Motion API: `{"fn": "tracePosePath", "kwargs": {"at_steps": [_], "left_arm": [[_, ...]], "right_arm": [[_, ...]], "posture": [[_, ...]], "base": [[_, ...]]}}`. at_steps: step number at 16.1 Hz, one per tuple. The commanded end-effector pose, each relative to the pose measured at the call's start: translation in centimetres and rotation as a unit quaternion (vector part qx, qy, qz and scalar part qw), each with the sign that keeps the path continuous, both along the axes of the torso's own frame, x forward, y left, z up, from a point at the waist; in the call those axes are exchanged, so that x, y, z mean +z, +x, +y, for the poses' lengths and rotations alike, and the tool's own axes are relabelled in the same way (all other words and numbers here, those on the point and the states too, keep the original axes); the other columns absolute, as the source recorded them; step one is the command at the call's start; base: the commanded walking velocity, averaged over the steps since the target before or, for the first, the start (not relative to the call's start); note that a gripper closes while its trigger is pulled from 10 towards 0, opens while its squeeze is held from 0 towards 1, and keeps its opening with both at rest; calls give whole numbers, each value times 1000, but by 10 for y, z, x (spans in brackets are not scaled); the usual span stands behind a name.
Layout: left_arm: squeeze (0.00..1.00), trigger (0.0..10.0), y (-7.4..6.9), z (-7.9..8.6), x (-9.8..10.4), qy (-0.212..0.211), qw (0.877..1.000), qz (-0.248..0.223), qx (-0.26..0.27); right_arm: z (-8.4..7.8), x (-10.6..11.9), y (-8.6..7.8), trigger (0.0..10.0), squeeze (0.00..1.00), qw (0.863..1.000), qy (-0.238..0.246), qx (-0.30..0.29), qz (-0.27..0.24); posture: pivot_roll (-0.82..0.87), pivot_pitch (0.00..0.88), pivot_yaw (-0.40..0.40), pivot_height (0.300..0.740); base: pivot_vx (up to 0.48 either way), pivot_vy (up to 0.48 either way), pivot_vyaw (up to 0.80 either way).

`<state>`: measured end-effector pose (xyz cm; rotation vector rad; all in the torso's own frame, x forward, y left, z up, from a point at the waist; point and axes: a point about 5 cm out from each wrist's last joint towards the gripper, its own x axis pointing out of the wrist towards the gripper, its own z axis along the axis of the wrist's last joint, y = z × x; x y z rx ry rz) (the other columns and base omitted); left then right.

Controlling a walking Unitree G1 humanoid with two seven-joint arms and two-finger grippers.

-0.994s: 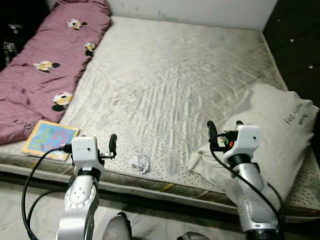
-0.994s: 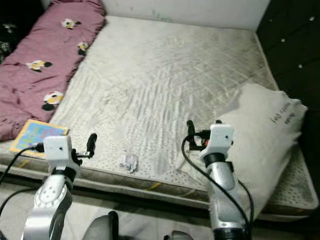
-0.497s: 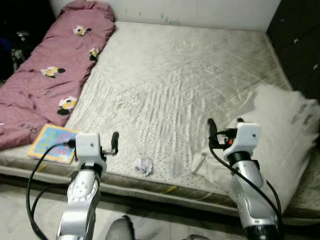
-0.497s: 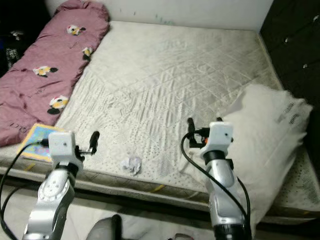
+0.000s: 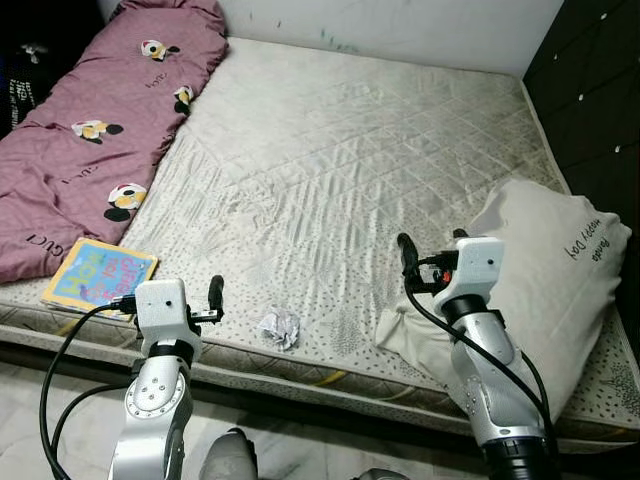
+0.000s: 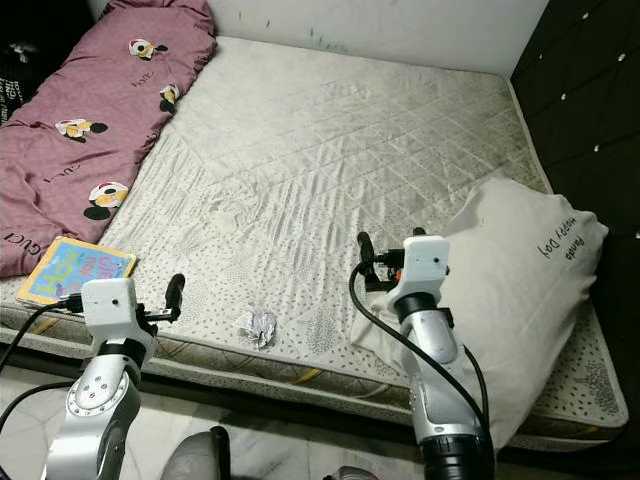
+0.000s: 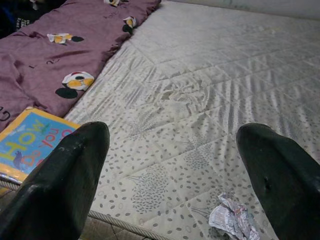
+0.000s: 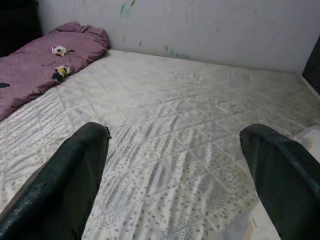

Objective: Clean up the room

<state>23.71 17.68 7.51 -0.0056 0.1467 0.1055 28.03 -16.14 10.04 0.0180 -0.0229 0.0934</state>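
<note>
Left wrist view: left pincer [image 7: 170, 165] spread wide above crumpled paper [image 7: 232, 223] on mattress [image 5: 340, 170]; right wrist view: right pincer [image 8: 175, 170] also wide, beside white pillow [image 5: 555, 260].

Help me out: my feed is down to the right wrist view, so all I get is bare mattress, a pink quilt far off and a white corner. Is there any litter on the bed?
Observer: Yes, a crumpled paper wad lies near the mattress's front edge, between the two arms.
Operator: Which gripper is nearer to it?
Observer: The left gripper, open, hovering just to the wad's left.
Operator: Anything else loose?
Observer: A colourful book at the front left corner, beside the quilt.
Operator: And that white corner?
Observer: A white pillow under the right gripper.
</note>
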Motion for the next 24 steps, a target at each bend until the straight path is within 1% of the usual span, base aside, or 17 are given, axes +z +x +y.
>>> {"fn": "tracePosePath", "kwargs": {"at_steps": [1,4,8,14,16,18,21,22,24], "left_arm": [[0,10000,3,0,4,1,1000,-6,-6],[0,10000,4,-1,4,1,1000,-6,-11],[0,10000,3,-2,5,-4,1000,-9,-7],[0,10000,4,-2,5,-11,1000,-9,-8],[0,10000,5,-4,6,-22,1000,-11,-14],[0,10000,5,-4,7,-20,1000,-15,-13],[0,10000,6,-3,9,-10,1000,-24,-13],[0,10000,5,-1,9,-13,1000,-26,0],[0,10000,3,0,7,-24,999,-24,3]], "right_arm": [[-5,0,-4,10000,0,1000,-1,-4,5],[-7,-1,-7,10000,0,1000,-1,-5,6],[-5,0,-4,10000,0,1000,0,4,7],[-5,-1,-5,10000,0,1000,2,7,10],[-6,0,-6,10000,0,1000,-7,-1,8],[-8,-2,-6,10000,0,1000,-8,-6,11],[-6,-3,-6,10000,0,1000,-11,2,16],[-5,-5,-7,10000,0,1000,-8,3,18],[-6,-9,-9,10000,0,999,-23,-6,27]], "posture": [[23,123,-81,740],[15,130,-80,740],[22,132,-89,740],[19,135,-91,740],[16,133,-90,740],[16,133,-90,740],[16,127,-92,740],[19,122,-91,740],[24,102,-82,740]], "base": [[0,266,-800],[0,266,-800],[0,126,0],[0,465,0],[0,480,0],[0,480,0],[0,480,0],[0,247,0],[0,0,0]]}}
